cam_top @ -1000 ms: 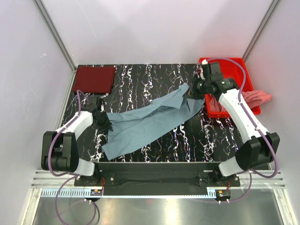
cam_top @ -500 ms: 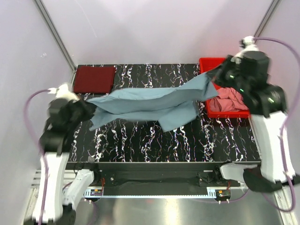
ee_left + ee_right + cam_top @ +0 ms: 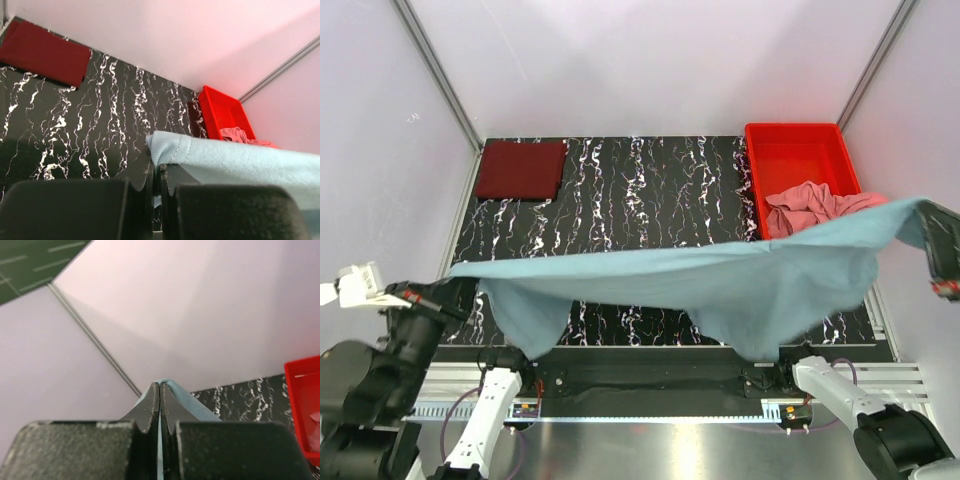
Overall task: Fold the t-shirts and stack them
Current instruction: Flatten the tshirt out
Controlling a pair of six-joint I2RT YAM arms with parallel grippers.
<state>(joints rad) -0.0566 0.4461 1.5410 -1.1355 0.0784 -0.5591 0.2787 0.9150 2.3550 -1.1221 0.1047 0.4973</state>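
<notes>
Stretched grey-blue t-shirt [image 3: 720,275]: hides near strip of table [image 3: 650,190], near wall of red tray [image 3: 800,150], part of salmon pink t-shirt [image 3: 810,208]. Right wrist view: tray cut by right edge

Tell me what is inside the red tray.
A crumpled salmon pink shirt lies in the near half of the red tray; the far half is bare. The stretched grey-blue shirt hides the tray's near end.

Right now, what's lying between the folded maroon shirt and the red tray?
Nothing; top view shows bare table between maroon shirt and red tray.
</notes>
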